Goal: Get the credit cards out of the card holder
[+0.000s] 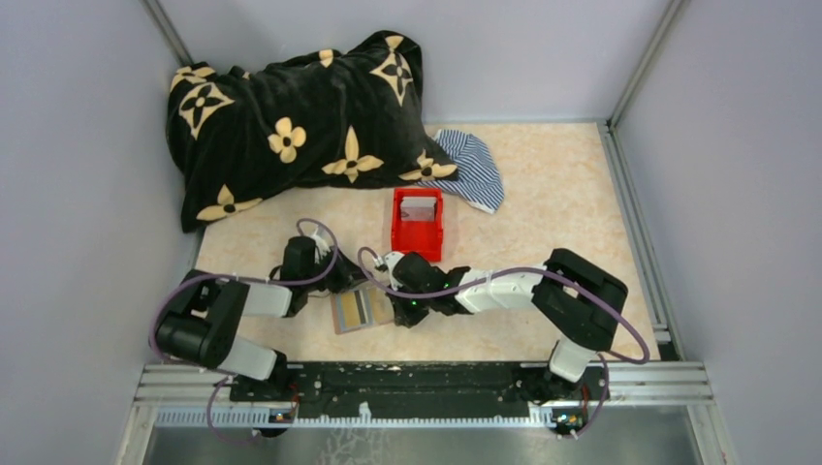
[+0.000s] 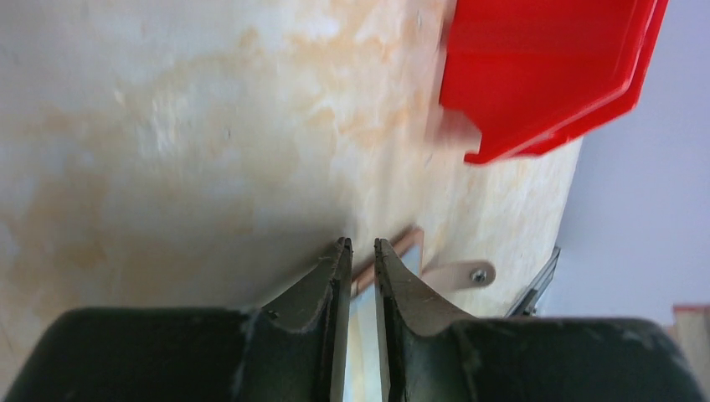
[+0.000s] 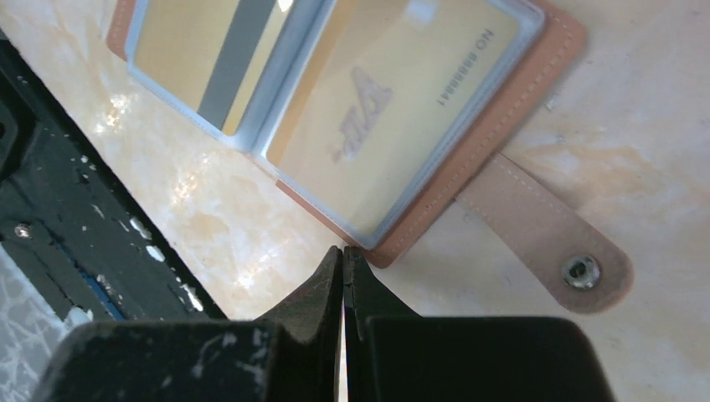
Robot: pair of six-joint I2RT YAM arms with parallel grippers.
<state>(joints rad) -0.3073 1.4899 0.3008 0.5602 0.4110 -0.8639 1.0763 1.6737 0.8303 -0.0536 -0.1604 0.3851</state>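
Right wrist view, nearest first: right tool [image 3: 344, 249] clenched on nothing, tips at the near edge of the card holder [image 3: 494, 117]. Holder lying open and flat on the table [image 3: 636, 126], two gold credit cards [image 3: 377, 109] behind clear pockets, the farther one turned to its grey stripe. Off to the right, a strap [image 3: 544, 243] with a snap, flat on the table.

Left wrist view: left tool [image 2: 362, 243] almost closed, a pale strip in the narrow slit and a brown rim just past the tips; cannot tell whether gripping. Beyond, blurred, a red bin [image 2: 544, 75].

From above: left arm [image 1: 267, 300] and right arm [image 1: 504, 289] meeting over the holder and covering its right end and far edge. Farther back, the bin, then a striped cloth [image 1: 472, 167] and a black flowered pillow [image 1: 300, 116] by the far wall.
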